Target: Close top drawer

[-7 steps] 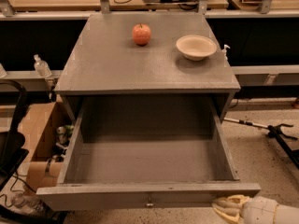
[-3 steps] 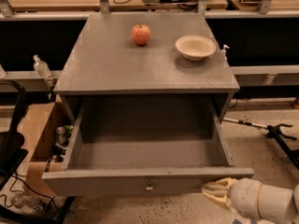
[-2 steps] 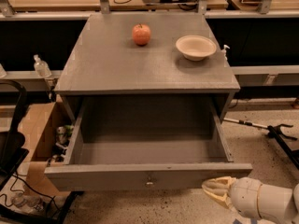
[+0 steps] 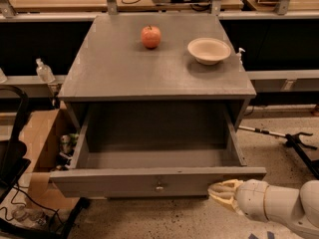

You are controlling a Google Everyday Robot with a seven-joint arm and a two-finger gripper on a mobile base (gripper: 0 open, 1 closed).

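Observation:
The top drawer [image 4: 124, 182] is a wide grey wooden drawer, pulled partly out of the grey cabinet [image 4: 114, 68] and empty inside. Its flat front faces me, with a small metal knob [image 4: 159, 185] at its centre. My gripper [image 4: 219, 192], cream-coloured at the end of a white arm, is at the lower right. Its tip is against the right part of the drawer front. The two lower drawers are hidden under the open one.
A red apple [image 4: 150, 36] and a cream bowl [image 4: 209, 50] sit on the cabinet top. A cardboard box [image 4: 35, 148] and a black frame [image 4: 15, 148] stand left. A bottle [image 4: 45, 71] is behind left. A tripod leg [image 4: 284, 136] lies on the floor right.
The drawer has slid back into the cabinet by a good part of its depth. My gripper has moved forward with the drawer front, staying at its right side.

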